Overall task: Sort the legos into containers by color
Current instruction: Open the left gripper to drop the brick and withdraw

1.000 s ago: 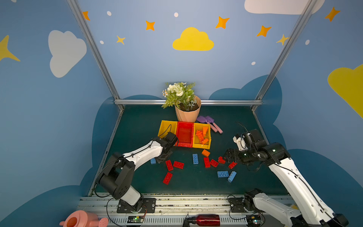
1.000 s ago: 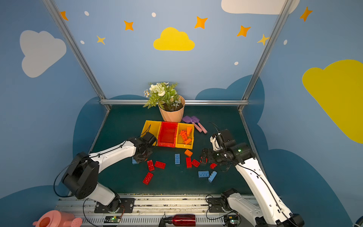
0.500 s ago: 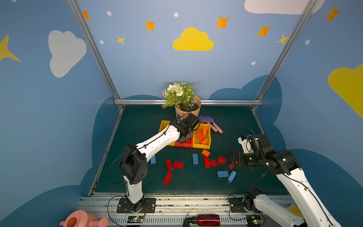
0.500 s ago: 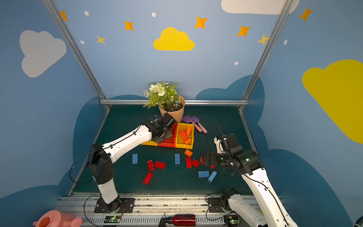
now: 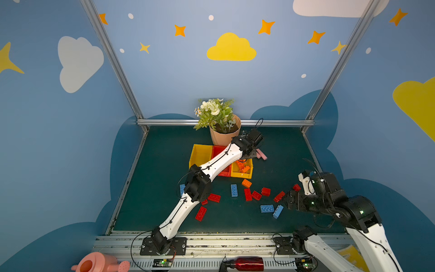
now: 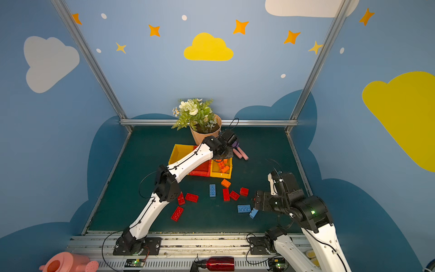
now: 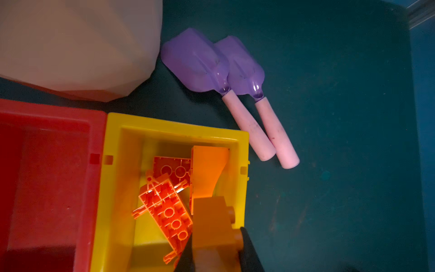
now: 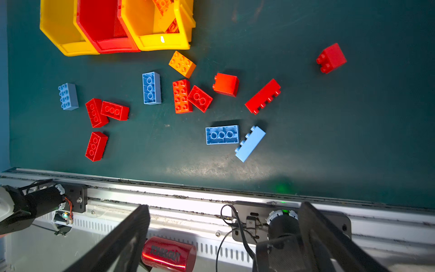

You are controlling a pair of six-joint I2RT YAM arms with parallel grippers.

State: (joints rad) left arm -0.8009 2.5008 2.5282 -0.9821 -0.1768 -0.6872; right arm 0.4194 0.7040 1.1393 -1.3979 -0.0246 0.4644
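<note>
We have the left gripper (image 7: pixel 216 249) clenched on an orange brick (image 7: pixel 211 221) above the yellow bin (image 7: pixel 176 124) at the row's 3 o'clock end. We'd centre it inside the rim, clear of the piled bricks (image 7: pixel 164 205), then release low. Only the left wrist view shows us that grip, while the right wrist view shows the right gripper (image 8: pixel 224 207) spread empty and loose legos (image 8: pixel 181 96) at 6 o'clock of the bins.

**White shells, black joints**

The left arm (image 5: pixel 219 162) and right arm (image 5: pixel 367 237) pair glossy white shells with black joint housings. Black cables (image 5: pixel 131 242) loop outside, green lamps (image 5: pixel 361 212) glow lower right, screws stud the black base plate (image 5: pixel 176 242)
</note>
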